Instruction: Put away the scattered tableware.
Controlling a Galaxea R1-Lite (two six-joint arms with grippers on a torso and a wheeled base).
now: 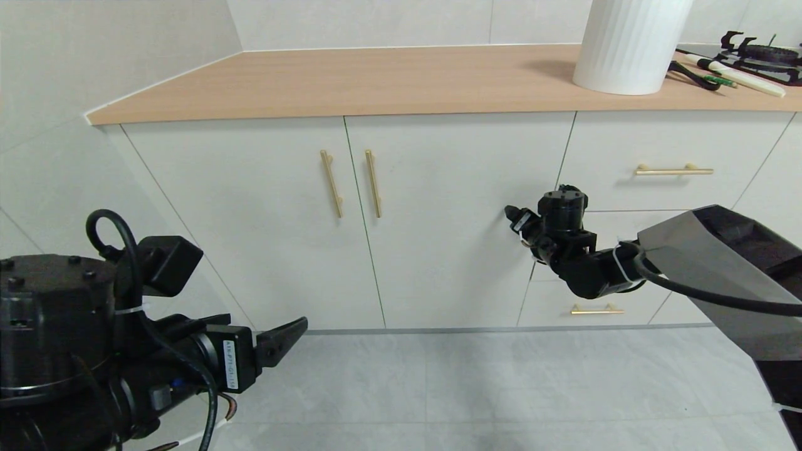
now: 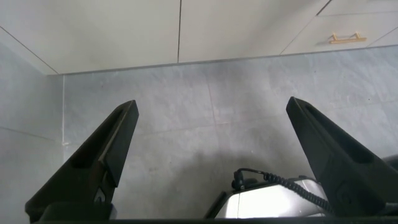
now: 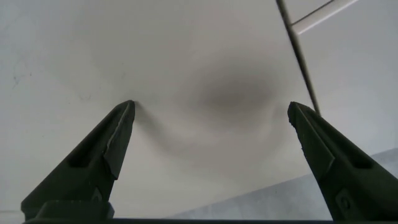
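L gripper (image 2: 211, 109) low over grey floor (image 2: 205, 143), fingers spread wide, nothing between them. R gripper (image 3: 211, 106) close up to white cabinet door (image 1: 451, 238) — also wide open, empty; tips near door face, contact can't tell. Tableware: white-handled utensil (image 1: 739, 76), black utensil (image 1: 692, 74), green item (image 1: 720, 80) lie on wooden countertop (image 1: 376, 75) betw. white ribbed container (image 1: 630, 44) and hob (image 1: 764, 56) — well apart from both grippers.

A white label (image 1: 230, 364) on the left arm (image 1: 156, 376) carried small dark print, too fine to read; nothing else was legible.
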